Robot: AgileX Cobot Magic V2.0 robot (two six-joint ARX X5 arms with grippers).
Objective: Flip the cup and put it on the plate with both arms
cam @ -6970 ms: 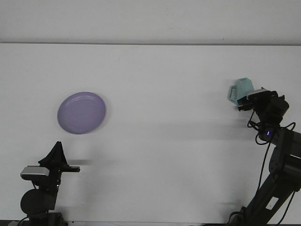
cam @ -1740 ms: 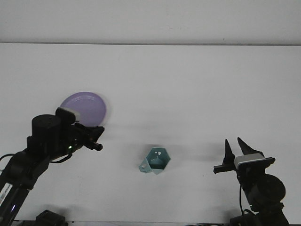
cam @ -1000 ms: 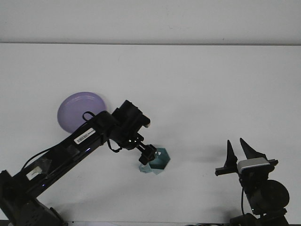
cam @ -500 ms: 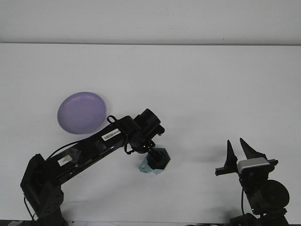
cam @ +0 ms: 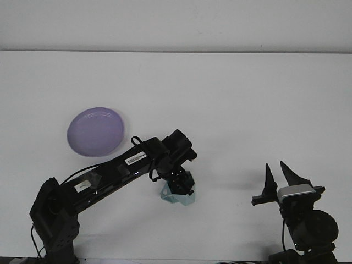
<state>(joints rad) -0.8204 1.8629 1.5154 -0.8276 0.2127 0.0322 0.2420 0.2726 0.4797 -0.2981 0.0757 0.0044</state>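
Cup [cam: 181, 193]: teal, on table [cam: 231, 99], right of and nearer than plate [cam: 95, 131].
Left gripper [cam: 177, 181]: directly over cup; finger spread cannot be told.
Right gripper [cam: 277, 176]: fingers apart, empty, well right of cup.

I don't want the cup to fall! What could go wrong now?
The left gripper is down on the teal cup, but its grip is hidden, so the cup might slip or tip when lifted. The purple plate sits well away, so the cup could drop on the way over.
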